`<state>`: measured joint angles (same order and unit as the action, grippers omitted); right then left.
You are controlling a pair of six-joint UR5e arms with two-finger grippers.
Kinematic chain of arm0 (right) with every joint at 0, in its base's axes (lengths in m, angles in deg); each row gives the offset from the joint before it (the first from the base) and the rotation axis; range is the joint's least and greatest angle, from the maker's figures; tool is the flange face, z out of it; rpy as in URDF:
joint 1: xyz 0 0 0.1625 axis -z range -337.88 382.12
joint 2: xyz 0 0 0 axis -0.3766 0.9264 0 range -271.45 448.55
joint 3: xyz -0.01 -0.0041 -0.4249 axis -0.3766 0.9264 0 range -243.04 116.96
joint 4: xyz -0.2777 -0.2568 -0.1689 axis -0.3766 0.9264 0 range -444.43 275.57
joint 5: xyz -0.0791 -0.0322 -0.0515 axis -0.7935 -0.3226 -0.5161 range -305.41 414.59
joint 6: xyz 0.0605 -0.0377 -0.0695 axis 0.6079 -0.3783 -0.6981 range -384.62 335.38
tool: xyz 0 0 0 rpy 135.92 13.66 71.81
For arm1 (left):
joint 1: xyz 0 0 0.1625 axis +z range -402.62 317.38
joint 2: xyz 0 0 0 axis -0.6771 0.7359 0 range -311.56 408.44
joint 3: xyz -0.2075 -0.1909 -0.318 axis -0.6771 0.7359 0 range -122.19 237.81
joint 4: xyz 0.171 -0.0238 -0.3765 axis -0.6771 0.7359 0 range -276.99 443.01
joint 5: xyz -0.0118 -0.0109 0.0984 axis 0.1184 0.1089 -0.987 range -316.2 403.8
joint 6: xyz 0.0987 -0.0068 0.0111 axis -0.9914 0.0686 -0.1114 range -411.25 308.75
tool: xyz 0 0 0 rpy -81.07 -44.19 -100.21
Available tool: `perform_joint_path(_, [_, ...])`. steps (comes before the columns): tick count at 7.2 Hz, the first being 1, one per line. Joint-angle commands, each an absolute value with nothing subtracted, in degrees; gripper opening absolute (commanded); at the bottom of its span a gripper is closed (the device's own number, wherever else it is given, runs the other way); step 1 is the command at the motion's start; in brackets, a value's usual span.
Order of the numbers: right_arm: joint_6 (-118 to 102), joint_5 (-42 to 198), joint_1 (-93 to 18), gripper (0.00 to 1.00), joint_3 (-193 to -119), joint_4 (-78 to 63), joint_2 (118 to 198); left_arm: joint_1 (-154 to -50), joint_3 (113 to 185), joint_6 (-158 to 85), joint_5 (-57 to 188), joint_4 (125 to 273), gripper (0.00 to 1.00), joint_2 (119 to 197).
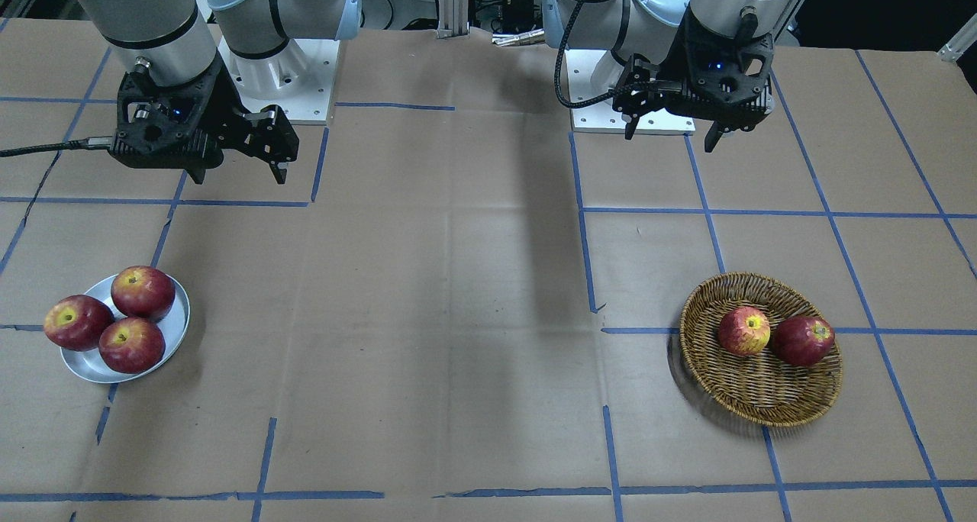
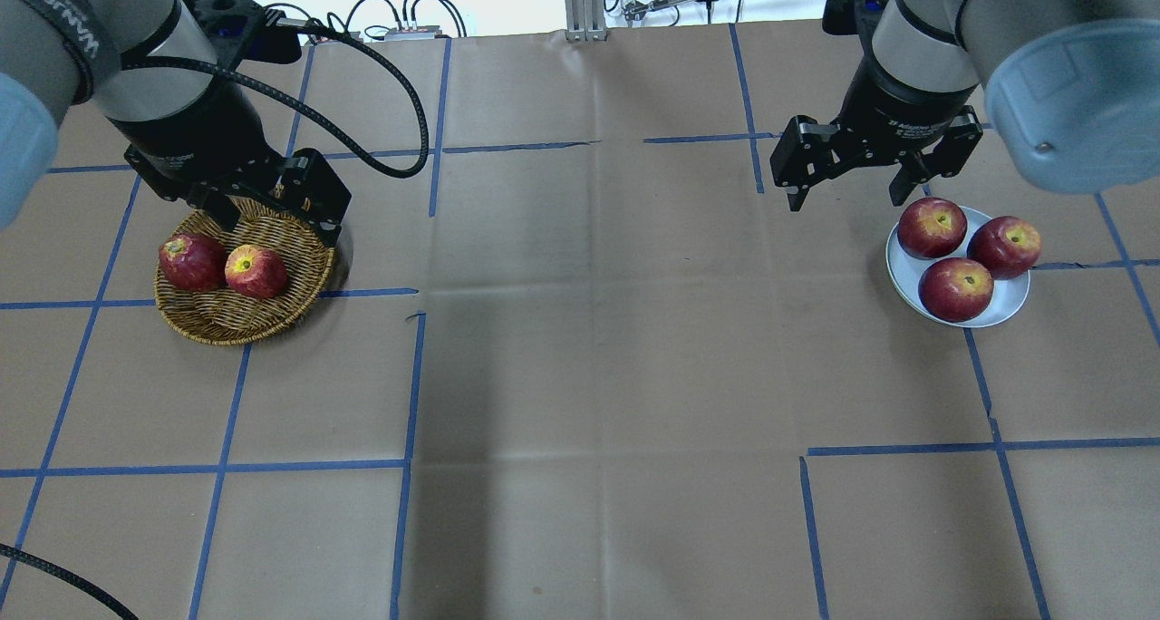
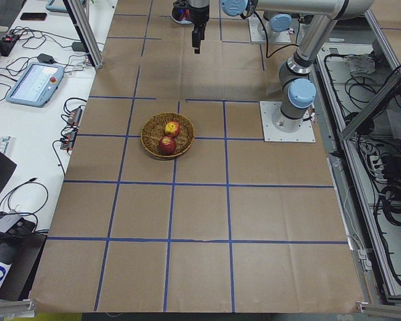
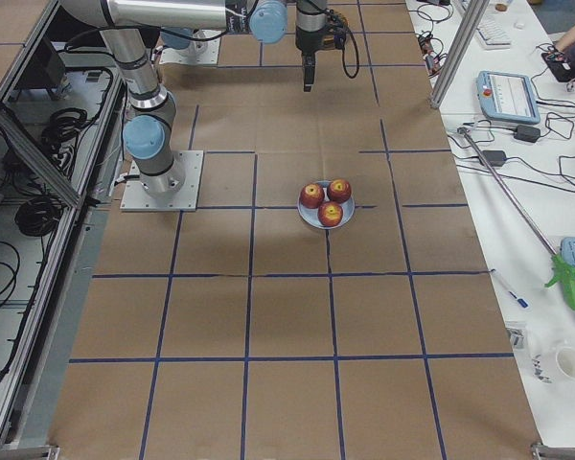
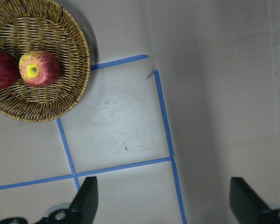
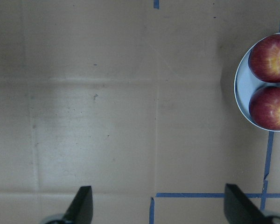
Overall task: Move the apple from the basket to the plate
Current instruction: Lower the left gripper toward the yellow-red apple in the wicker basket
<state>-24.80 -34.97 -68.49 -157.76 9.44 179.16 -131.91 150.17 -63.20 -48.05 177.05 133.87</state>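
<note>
The pale red-and-yellow apple (image 1: 743,330) (image 2: 256,271) (image 5: 39,68) lies in the wicker basket (image 1: 763,415) (image 2: 227,325) (image 5: 65,32) next to a dark red apple (image 1: 803,340). The silver plate (image 1: 180,320) (image 2: 902,271) (image 6: 240,88) holds three dark red apples. My left gripper (image 1: 670,136) (image 2: 276,226) (image 5: 165,205) is open and empty, high above the table beside the basket. My right gripper (image 1: 240,175) (image 2: 849,198) (image 6: 161,207) is open and empty, raised beside the plate.
The table is covered in brown cardboard with blue tape lines (image 2: 412,375). The arm bases (image 1: 282,87) stand at the robot side. Wide bare cardboard lies between basket and plate.
</note>
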Motion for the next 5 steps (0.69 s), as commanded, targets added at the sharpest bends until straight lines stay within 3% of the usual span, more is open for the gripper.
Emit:
perform_joint_path(1, [-24.80, -34.97, -68.49, 1.00, -157.70, 9.43, 179.16, -131.91, 150.09, -63.20, -48.04, 177.06, 0.99, 133.87])
perform_joint_path(5, [-24.80, -34.97, -68.49, 1.00, -157.79, 9.43, 179.16, -131.91, 150.00, -62.59, -49.09, 176.88, 0.99, 133.95])
